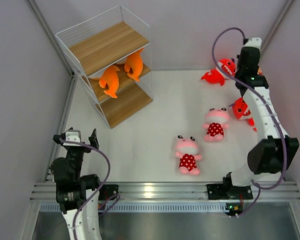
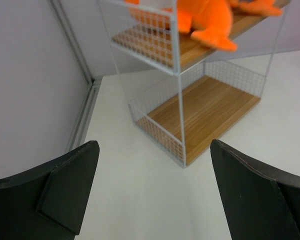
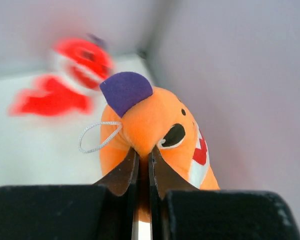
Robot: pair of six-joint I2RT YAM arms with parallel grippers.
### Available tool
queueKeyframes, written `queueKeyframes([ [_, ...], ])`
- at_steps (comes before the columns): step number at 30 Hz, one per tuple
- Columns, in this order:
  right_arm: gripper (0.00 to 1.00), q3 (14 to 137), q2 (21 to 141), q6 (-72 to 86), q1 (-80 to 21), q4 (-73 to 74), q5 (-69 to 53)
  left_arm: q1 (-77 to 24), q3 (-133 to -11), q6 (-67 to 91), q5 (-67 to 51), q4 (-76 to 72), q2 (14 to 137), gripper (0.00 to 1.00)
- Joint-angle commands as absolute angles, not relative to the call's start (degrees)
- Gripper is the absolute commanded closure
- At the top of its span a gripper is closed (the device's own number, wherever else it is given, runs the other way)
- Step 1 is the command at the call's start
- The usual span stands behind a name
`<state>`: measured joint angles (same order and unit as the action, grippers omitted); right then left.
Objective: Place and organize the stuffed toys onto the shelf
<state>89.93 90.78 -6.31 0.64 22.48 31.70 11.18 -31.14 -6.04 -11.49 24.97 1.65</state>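
Near left, left hand (image 1: pixel 81 136) agape and empty; mid-scene on the table (image 1: pixel 140 125), two pink toys (image 1: pixel 187 155); far right, right hand (image 3: pixel 142 157) pinched on orange shark (image 3: pixel 160 125) by seemingly a thin fold of plush, liable to slip free on carry to shelf (image 1: pixel 107 45), far left.

Left arm (image 1: pixel 70 170): sits folded tight over its base, elbow tucked, wrist held up. Left gripper (image 2: pixel 154 150): points forward, about level, jaws spread wide apart. Right arm (image 1: pixel 264 112): reaches far out along the right side, close to full stretch, elbow low by the base, forearm angled up and away. Right gripper (image 3: pixel 142 156): jaws nearly together, pinches orange shark (image 3: pixel 155 120) at top of head. Fingers (image 3: pixel 121 175): dark, wedge-shaped.
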Motion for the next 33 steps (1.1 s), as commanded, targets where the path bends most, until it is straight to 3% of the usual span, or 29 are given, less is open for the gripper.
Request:
queueKeyframes([
  [1, 1.0, 84.05, 77.56, -8.35, -14.79, 18.12, 20.24, 11.6, -39.09, -4.93, -23.76, 26.17, 1.49, 0.01],
  [3, 1.0, 81.22, 74.02, -9.31, -21.76, 17.32, 16.54, 11.6, -40.95, -2.65, -29.77, 27.59, 1.67, 0.01],
  [5, 1.0, 80.07, 70.67, -8.36, -35.62, 19.5, 8.3, 11.69, -42.97, -1.33, -38.71, 29.43, 1.5, 0.01],
  [6, 1.0, 80.07, 70.66, -7.65, -35.68, 19.51, 6.87, 11.69, -43.59, -1.93, -41.54, 29.79, 1.32, 0.01],
  [13, 1.0, 81.82, 73.03, -9.05, -61.75, 18.99, -6.58, 11.69, -46.76, -4.04, -47.81, 31.82, 2.72, 0.01],
  [22, 1.0, 92.26, 82.78, -5.63, -70.83, 14.24, -10.29, 11.6, -46.49, -7.64, -57.65, 32.08, 4.83, 0.01],
  [26, 1.0, 96.06, 85.43, -5.62, -71.89, 13.98, -10.02, 11.69, -46.23, -10.1, -57.83, 32.43, 5.71, 0.01],
  [30, 1.0, 95.8, 86.4, -5.1, -72.07, 12.74, -17.91, 11.69, -47.19, -12.65, -50.82, 32.43, 7.11, 0.01],
  [32, 1.0, 96.06, 87.27, -5.18, -72.33, 13.7, -18.1, 11.69, -47.81, -14.75, -48.79, 32.43, 7.56, 0.07],
  [33, 1.0, 96.15, 87.71, -5.36, -72.51, 13.88, -18.54, 11.69, -47.9, -15.29, -48.78, 32.34, 7.73, 0.17],
])
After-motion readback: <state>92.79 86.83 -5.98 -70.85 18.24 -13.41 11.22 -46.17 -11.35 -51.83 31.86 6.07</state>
